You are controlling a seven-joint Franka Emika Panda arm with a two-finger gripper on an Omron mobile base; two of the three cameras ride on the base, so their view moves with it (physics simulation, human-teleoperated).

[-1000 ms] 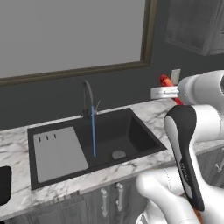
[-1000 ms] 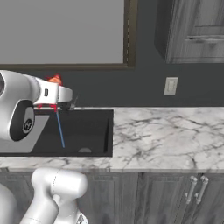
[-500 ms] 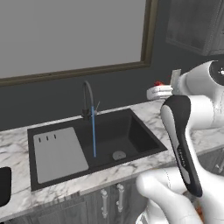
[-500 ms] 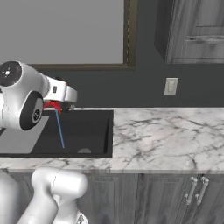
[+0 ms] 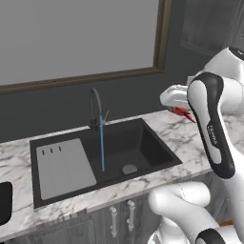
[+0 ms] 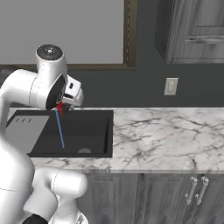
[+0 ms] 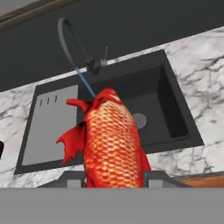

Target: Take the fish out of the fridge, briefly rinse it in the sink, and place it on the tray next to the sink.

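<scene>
The red-orange fish (image 7: 111,140) is held roughly level between the fingers of my gripper (image 7: 113,177), which is shut on it. In the left base view the gripper (image 5: 180,108) holds the fish (image 5: 185,113) in the air above the marble counter, just right of the black sink (image 5: 143,143). From the right base view the fish (image 6: 60,107) shows as a red tip under the gripper (image 6: 64,104), level with the sink (image 6: 87,127) back edge. A corner of the black tray (image 5: 4,202) lies far left on the counter. The fridge is out of view.
A thin blue stream of water (image 5: 102,143) runs from the gooseneck tap (image 5: 95,102) into the basin. A pale grey slotted panel (image 5: 64,167) covers the sink's left half. White marble counter (image 6: 166,135) stretches to the right, with a wall outlet (image 6: 169,86) and dark cabinets (image 6: 192,30) above it.
The hand has turned with the fish, above the counter beside the sink. The arm's upper links have swung round. The grip on the fish is unchanged.
</scene>
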